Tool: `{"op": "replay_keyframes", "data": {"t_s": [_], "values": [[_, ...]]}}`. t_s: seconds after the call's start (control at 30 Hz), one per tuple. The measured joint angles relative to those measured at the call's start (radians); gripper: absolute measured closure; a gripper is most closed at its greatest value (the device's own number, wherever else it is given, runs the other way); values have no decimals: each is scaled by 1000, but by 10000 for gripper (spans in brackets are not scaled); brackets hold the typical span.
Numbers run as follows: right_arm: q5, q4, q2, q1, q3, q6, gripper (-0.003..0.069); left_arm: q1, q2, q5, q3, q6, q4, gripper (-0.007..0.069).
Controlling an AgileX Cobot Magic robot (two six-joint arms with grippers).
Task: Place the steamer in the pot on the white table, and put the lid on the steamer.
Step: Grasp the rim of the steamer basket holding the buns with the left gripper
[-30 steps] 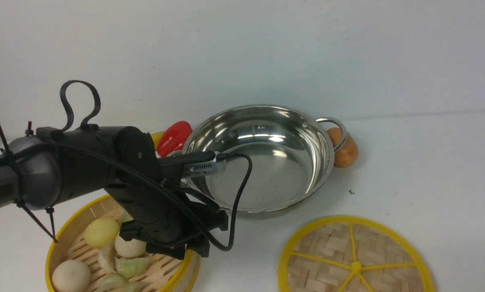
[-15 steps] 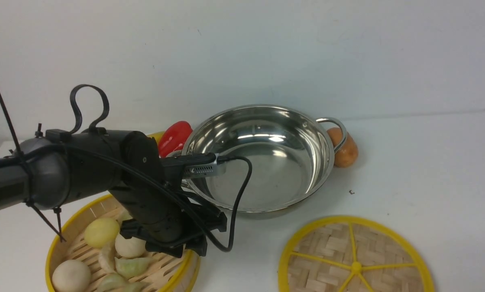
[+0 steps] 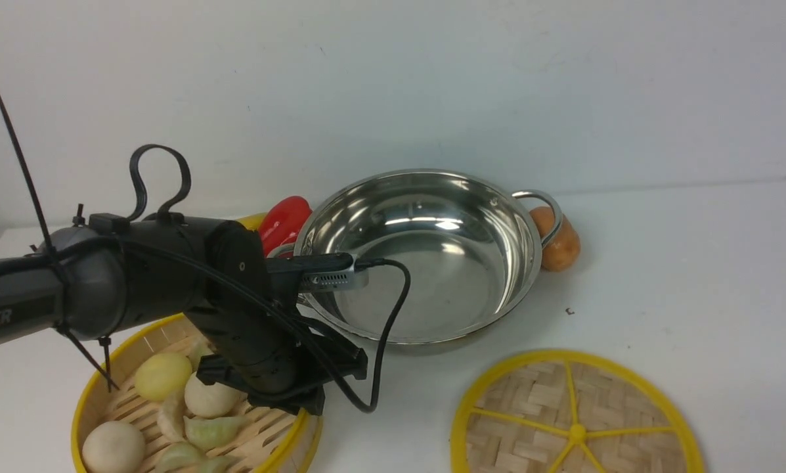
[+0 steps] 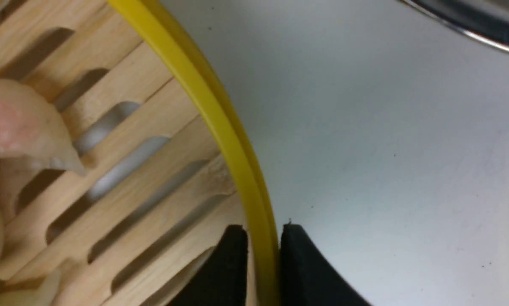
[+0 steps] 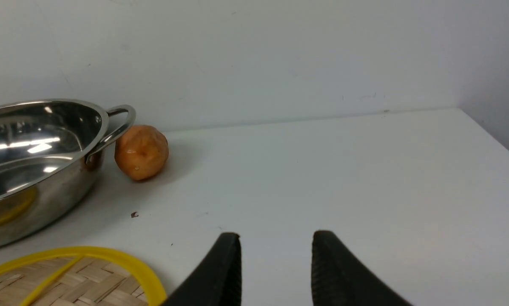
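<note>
The steamer (image 3: 136, 407), a bamboo basket with a yellow rim and pale buns and dumplings inside, sits at the front left of the white table (image 3: 695, 263). My left gripper (image 3: 301, 401) is shut on its right rim. In the left wrist view the two black fingers (image 4: 228, 263) pinch the yellow rim (image 4: 220, 123), one inside and one outside. The shiny pot (image 3: 445, 276) stands empty behind it. The lid (image 3: 576, 420) lies flat at the front right. My right gripper (image 5: 275, 238) hovers open over bare table just beside the lid (image 5: 67, 276), holding nothing.
An orange-brown toy potato (image 3: 560, 240) rests against the pot's right handle (image 3: 540, 197). A red toy pepper (image 3: 284, 220) lies behind the pot's left side, half hidden by my left arm. The wall runs close behind the pot. The table's right edge (image 5: 492, 136) shows in the right wrist view.
My left gripper has closed from open onto the steamer's rim, and the left arm has shifted a little right. The pot, the lid and the right gripper have not moved.
</note>
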Motion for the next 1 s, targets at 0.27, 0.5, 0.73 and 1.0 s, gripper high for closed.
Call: {"op": "replay_keyframes", "data": {"t_s": [0.27,0.5,0.73,1.0], "values": [[0,0,0,0,0,0,410,0,0,6,0,-14,28,585],[0,0,0,0,0,0,410,0,-2,13,0,-26,31,585],[0,0,0,0,0,0,410,12,-36,66,-3,-27,36,585],[0,0,0,0,0,0,410,46,-130,225,-66,-38,72,568]]}}
